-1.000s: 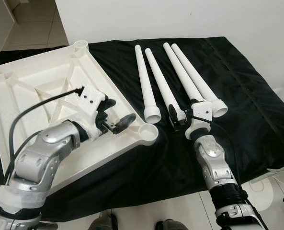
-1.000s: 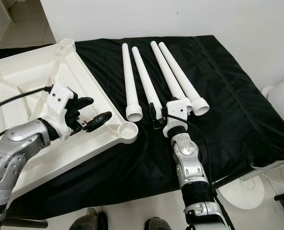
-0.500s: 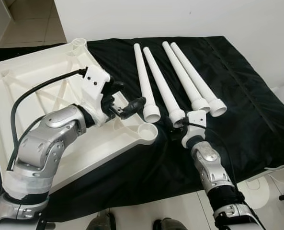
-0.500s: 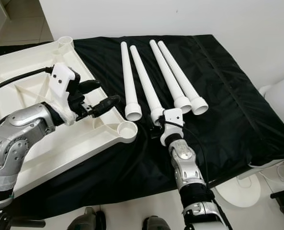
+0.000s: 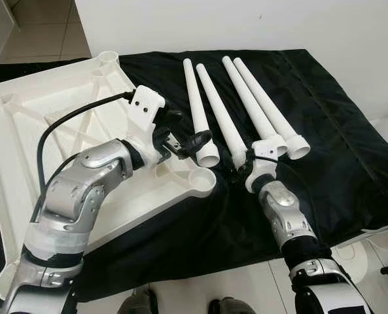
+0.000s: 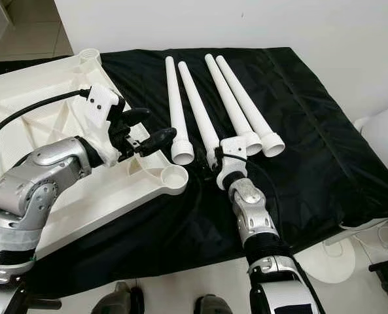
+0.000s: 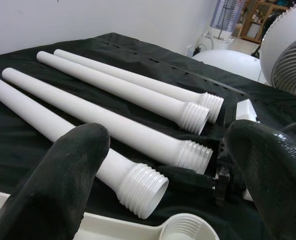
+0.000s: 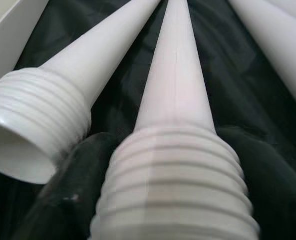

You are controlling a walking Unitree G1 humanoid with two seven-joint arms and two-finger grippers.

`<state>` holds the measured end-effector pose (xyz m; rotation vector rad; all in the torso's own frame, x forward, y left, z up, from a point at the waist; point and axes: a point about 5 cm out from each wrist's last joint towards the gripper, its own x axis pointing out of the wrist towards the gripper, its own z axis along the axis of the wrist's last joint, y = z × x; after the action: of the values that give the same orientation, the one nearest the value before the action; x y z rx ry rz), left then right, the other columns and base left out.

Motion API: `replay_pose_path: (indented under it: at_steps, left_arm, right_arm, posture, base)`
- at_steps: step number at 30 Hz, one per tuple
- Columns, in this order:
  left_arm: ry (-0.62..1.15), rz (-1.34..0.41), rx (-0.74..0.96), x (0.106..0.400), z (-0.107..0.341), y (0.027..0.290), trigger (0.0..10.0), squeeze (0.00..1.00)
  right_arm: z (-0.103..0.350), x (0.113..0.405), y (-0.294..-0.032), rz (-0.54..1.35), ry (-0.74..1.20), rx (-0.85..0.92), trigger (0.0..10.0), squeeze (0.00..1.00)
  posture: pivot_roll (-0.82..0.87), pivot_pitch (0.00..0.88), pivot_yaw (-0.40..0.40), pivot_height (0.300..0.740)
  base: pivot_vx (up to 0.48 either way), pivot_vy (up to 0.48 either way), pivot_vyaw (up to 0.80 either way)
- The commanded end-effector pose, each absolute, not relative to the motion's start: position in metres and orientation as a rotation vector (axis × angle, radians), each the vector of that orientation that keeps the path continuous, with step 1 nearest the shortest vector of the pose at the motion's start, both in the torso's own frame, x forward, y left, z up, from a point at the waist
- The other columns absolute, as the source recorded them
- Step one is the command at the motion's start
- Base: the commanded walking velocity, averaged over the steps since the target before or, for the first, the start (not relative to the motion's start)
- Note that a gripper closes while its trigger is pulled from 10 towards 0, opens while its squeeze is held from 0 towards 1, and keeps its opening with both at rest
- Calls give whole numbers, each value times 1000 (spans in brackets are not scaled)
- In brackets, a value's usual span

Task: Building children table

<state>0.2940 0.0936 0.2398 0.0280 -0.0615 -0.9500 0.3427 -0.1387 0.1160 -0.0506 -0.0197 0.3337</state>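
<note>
The white tabletop (image 5: pixel 43 124) lies upside down on the left, with a round corner socket (image 5: pixel 202 180) near me. Four white tapered legs lie side by side on the black cloth, threaded ends toward me. My left gripper (image 5: pixel 190 131) is open and hovers over the tabletop's right rim. The threaded end of the leftmost leg (image 7: pixel 138 187) lies just ahead of its spread fingers (image 7: pixel 63 175). My right gripper (image 5: pixel 246 165) is open around the threaded end of the second leg (image 8: pixel 172 165), one black finger (image 8: pixel 63 200) on each side.
The black cloth (image 5: pixel 324 131) covers a raised surface whose front edge drops to the tiled floor (image 5: pixel 180 288). A white wall stands behind. A white fan (image 7: pixel 287 45) and a white rounded object (image 6: pixel 383 131) stand to the right.
My left gripper has risen from inside the tabletop and moved right to the leftmost leg's end. My right gripper has slid forward onto the second leg's threaded end.
</note>
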Motion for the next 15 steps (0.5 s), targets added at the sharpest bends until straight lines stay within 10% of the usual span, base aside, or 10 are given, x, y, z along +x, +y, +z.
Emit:
replay_pose_path:
  at_steps: [1,10,11,12,13,15]
  left_arm:
    - [-74,-896,38,296,242,92,10000,0]
    - [-90,-868,44,298,243,91,10000,0]
    - [-95,-860,47,299,243,91,10000,0]
    - [-95,-860,47,299,243,91,10000,0]
    - [-96,-856,43,299,242,91,10000,0]
    - [-97,-854,34,299,241,90,10000,0]
  right_arm:
    - [108,341,-137,356,31,-37,0,0]
    - [90,334,-132,385,114,-34,0,0]
    - [91,335,-135,353,104,-50,3137,0]
    - [91,335,-135,353,104,-50,3137,0]
    - [95,336,-139,311,76,-57,10000,0]
    - [99,338,-146,245,42,-66,10000,0]
  posture:
    - [-65,78,-6,740]
    - [-62,59,-12,740]
    - [-63,56,-13,740]
    - [-63,56,-13,740]
    - [-64,51,-12,740]
    - [-64,46,-11,740]
  base:
    - [0,0,0]
    - [0,0,0]
    - [0,0,0]
    - [0,0,0]
    - [0,0,0]
    - [0,0,0]
